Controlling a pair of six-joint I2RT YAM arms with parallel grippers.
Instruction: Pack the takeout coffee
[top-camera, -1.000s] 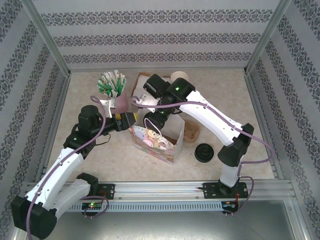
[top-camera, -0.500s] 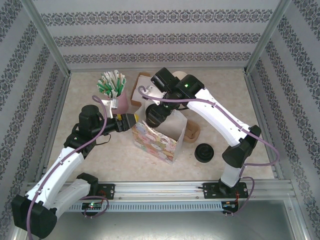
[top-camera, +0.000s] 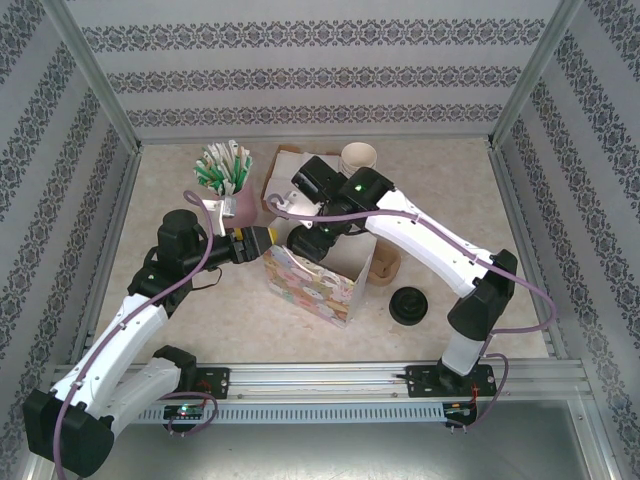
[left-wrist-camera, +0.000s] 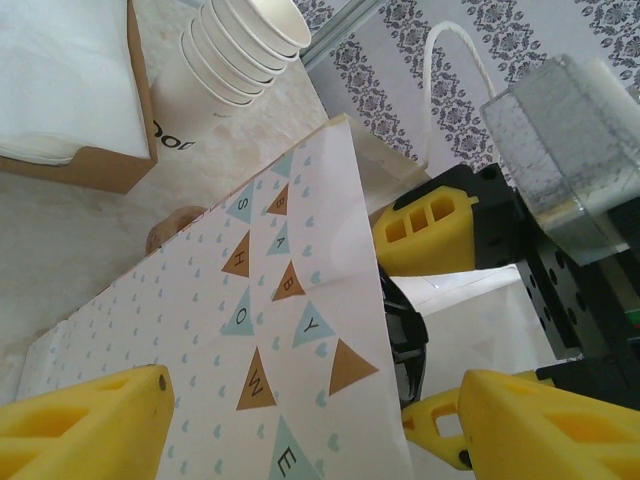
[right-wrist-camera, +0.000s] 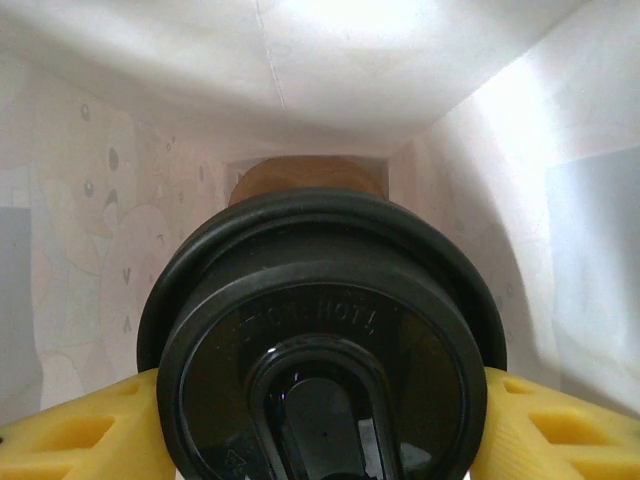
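I see a pink pot (top-camera: 238, 206) of sticks, a napkin box (left-wrist-camera: 100, 172), stacked white cups (left-wrist-camera: 235, 50) — and a loose black lid (top-camera: 408, 304).

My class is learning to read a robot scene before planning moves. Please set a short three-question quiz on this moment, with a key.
1. True or false: the right end effector holds the takeout coffee cup with a round black plastic lid inside the patterned paper gift bag.
2. Multiple choice: what lies between the fingers of the left end effector? A. the bag's wall B. a napkin C. a straw
3. Short answer: in the top view, what small dark thing lies to the right of the bag?

Key: 1 true; 2 A; 3 a loose round black plastic lid.
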